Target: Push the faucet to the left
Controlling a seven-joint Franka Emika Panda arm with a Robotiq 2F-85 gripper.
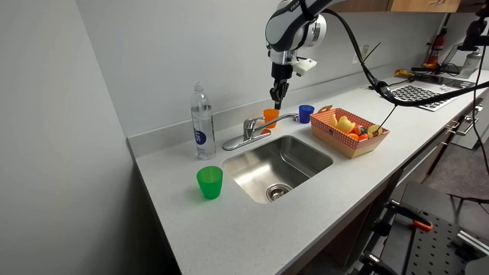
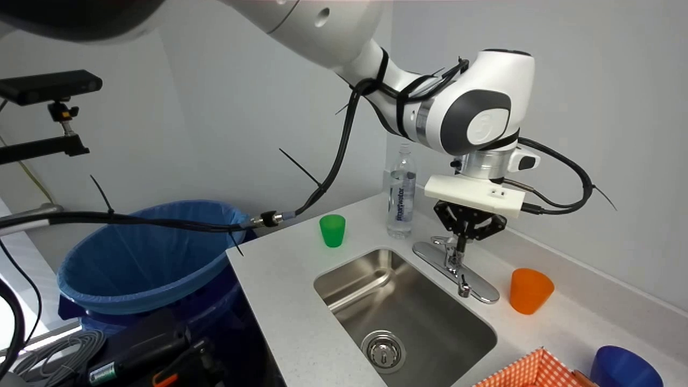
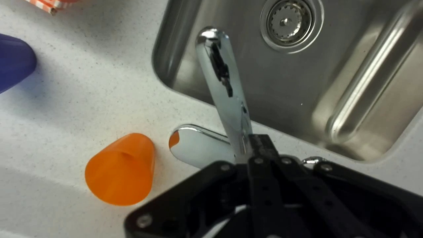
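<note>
The chrome faucet [image 1: 249, 130] stands on the counter behind the sink, with its spout pointing right in this exterior view. It also shows in an exterior view [image 2: 463, 287], where the spout points toward the camera. In the wrist view the spout [image 3: 224, 89] runs over the sink's corner. My gripper [image 2: 460, 248] points down over the faucet body with its fingers together and nothing visible between them. In the wrist view the fingertips [image 3: 262, 140] overlap the base of the spout on its right side. I cannot tell whether they touch it. The gripper hides part of the faucet body.
A water bottle [image 1: 203, 130] stands beside the faucet base. An orange cup [image 2: 530, 291] and a blue cup [image 1: 306, 113] stand along the wall. A green cup [image 1: 209, 182] stands by the sink [image 1: 275, 168]. A basket of toy food [image 1: 336, 143] stands right of the sink.
</note>
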